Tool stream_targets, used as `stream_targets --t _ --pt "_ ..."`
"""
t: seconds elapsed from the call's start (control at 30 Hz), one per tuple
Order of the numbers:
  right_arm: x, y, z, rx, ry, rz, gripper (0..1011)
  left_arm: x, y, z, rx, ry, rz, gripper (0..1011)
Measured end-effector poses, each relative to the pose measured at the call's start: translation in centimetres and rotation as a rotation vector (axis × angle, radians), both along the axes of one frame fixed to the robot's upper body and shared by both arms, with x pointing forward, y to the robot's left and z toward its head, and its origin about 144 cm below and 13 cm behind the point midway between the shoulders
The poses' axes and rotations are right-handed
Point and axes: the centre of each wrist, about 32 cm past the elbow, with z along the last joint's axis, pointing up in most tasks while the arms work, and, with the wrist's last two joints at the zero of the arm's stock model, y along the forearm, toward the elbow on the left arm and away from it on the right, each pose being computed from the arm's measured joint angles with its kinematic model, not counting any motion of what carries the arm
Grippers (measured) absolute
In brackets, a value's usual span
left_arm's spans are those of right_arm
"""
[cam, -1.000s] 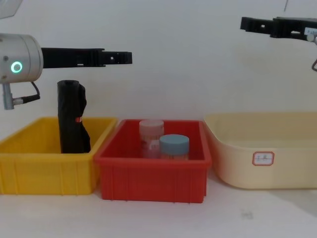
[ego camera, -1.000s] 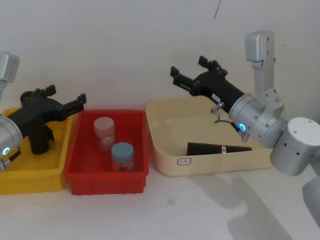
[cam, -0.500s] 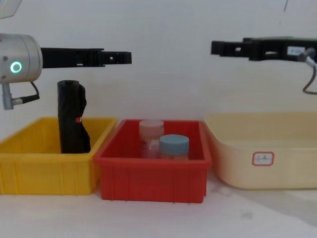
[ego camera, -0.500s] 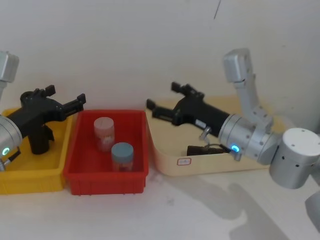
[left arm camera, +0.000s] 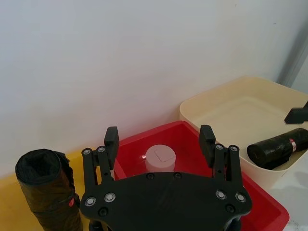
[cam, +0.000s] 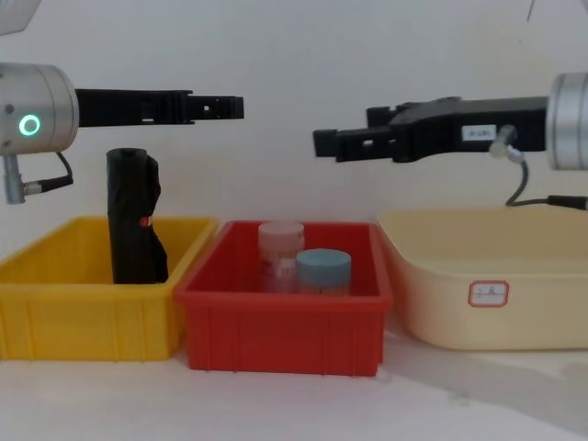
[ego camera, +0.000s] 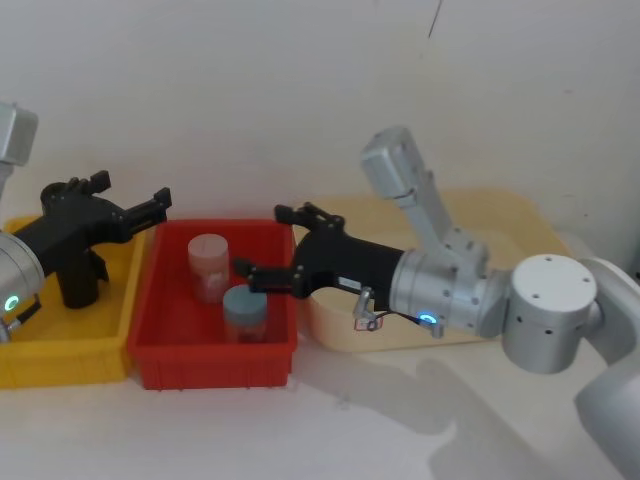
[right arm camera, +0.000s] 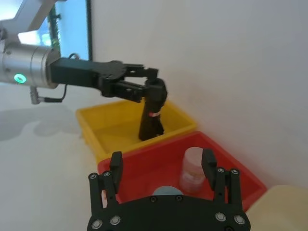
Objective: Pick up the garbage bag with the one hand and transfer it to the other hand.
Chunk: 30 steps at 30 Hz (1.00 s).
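The garbage bag [cam: 135, 220] stood upright in the yellow bin [cam: 92, 322], below the spread left gripper [ego camera: 134, 188]. The right gripper [ego camera: 262, 240], also spread, hung over the red bin [cam: 276, 331]. The left wrist view showed another roll [left arm camera: 279, 147] lying in the cream tub [left arm camera: 216, 96].

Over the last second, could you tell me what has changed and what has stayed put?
The black right gripper swung leftward from above the cream plastic tub to over the red plastic bin, open and empty. The black left gripper stayed open above the upright black rolled garbage bag in the yellow bin.
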Motion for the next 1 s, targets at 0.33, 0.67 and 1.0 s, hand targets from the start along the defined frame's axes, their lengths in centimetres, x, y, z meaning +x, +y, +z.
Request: stream_targets --t 0.33,0.67,1.0 --pt "1.1 1.7 0.3 -0.08 -0.009 0.07 1001 0.0 0.0 0.0 0.0 0.0 0.0 1000" --pt "2.4 2.6 0.6 -0.16 -0.014 0.101 1001 0.0 0.0 0.0 0.0 0.0 0.0 1000" --pt "4.3 2.9 1.1 -0.242 -0.024 0.109 1001 0.0 0.0 0.0 0.0 0.0 0.0 1000"
